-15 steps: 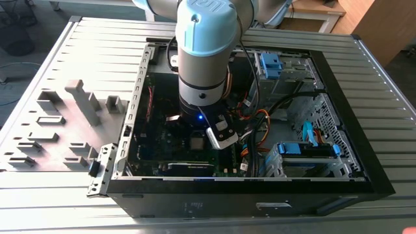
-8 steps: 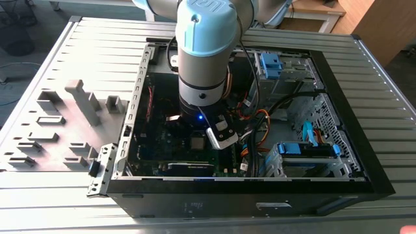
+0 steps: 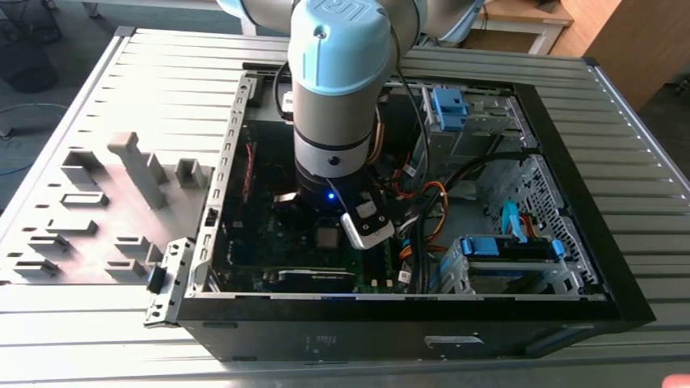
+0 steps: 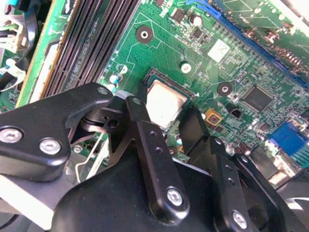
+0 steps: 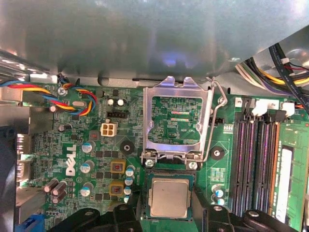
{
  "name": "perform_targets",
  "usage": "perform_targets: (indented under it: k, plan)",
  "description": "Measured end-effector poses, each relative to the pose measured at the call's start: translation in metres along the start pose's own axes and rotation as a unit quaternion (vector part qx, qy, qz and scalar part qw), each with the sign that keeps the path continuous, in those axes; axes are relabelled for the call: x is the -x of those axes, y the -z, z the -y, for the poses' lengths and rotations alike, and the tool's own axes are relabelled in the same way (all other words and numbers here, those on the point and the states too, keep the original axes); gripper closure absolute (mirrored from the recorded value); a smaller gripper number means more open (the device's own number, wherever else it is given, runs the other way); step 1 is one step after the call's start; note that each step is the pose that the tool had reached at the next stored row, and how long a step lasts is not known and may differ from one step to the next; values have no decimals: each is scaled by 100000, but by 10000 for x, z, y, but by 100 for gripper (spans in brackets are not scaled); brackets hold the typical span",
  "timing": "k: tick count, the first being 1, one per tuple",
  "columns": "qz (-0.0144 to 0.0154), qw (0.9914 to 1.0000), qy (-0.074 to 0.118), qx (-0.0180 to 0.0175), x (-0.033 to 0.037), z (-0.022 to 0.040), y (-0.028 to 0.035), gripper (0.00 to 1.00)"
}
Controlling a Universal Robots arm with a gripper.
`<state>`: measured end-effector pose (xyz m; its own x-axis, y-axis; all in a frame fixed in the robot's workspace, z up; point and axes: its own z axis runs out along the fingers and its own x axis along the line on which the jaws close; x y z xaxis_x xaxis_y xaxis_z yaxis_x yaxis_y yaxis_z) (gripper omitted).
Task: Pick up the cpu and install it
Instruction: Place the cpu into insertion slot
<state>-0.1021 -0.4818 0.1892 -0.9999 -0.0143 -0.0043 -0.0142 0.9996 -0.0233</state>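
The cpu (image 5: 169, 198) is a small square chip with a dull silver top, lying flat in the black socket on the green motherboard (image 5: 96, 145). It also appears as the cpu (image 4: 164, 102) in the second wrist view, and as a small grey square, the cpu (image 3: 326, 237), under the arm inside the case. My gripper (image 5: 169, 207) is open just above it. In both wrist views one black finger (image 4: 137, 118) stands close on each side of the chip. The hinged metal socket frame (image 5: 176, 118) is swung open beside the socket.
The open PC case (image 3: 603, 299) lies on a slatted metal table. Memory slots (image 5: 253, 159) run alongside the socket, and the thin socket lever (image 5: 218, 111) stands by the frame. Coloured cables (image 5: 72, 99), capacitors and blue drive bays (image 3: 506, 246) crowd the inside. Grey fixtures (image 3: 135, 174) sit at the exterior view's left.
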Motion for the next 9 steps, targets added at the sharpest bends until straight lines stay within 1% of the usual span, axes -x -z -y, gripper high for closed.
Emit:
perform_targets:
  k: [9]
  plan:
    - [-6, 100000, 75, -9, -2, 2, 0, 47]
